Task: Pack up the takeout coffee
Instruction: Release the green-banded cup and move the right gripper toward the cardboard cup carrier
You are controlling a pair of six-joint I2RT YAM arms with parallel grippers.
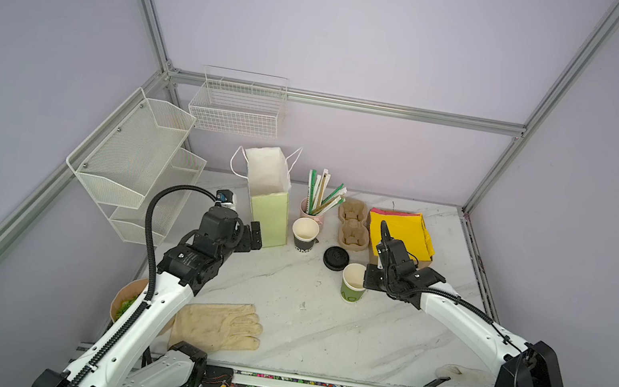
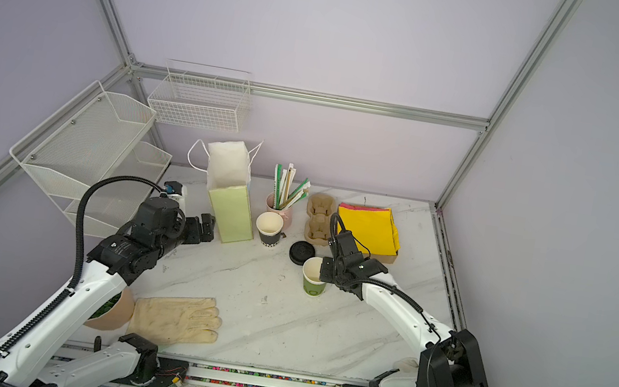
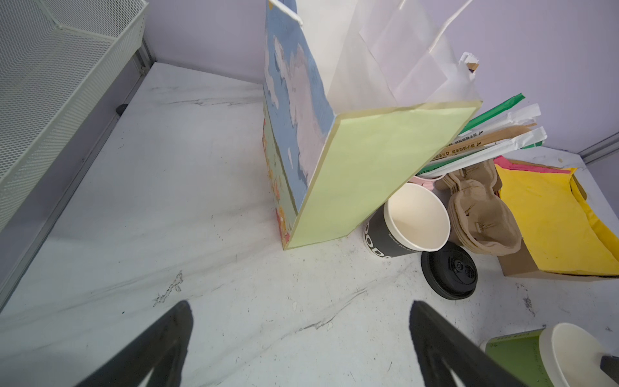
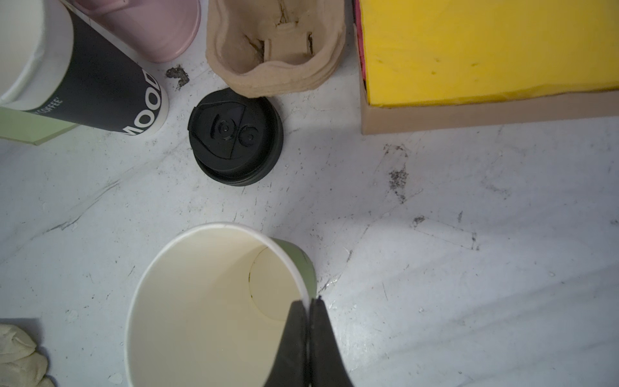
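Your right pincer is clenched on the green cup. One finger is inside and one outside, and the thin wall just under the rolled rim is between them. In both top views this cup stands upright on the desk, a little right of the centre of the frame. Its black lid is not on it. The lid lies flat on the desk just beside the cup, toward the upper left of it. Your left pincer is released, with the jaws wide and only bare desk between them. In a top view it is near the paper bag, left of the centre.

I judge that the cup is very light, because the right wrist view shows a dry cream bottom and no drink. The paper wall is soft and will dent if you squeeze it in the middle. The rim is the stiffest part, so the present hold there looks reasonable to me, but a cup held by one side can swing. The lid seems stiff, smooth and low, so take it by its edge.

Some things you cannot see well. In the top views the pincer body covers the right fingertips. The bottom of the bag is not visible, so I cannot tell if it is empty. The print on the green cup is too small to read. The left arm covers most of a bowl at the lower left.
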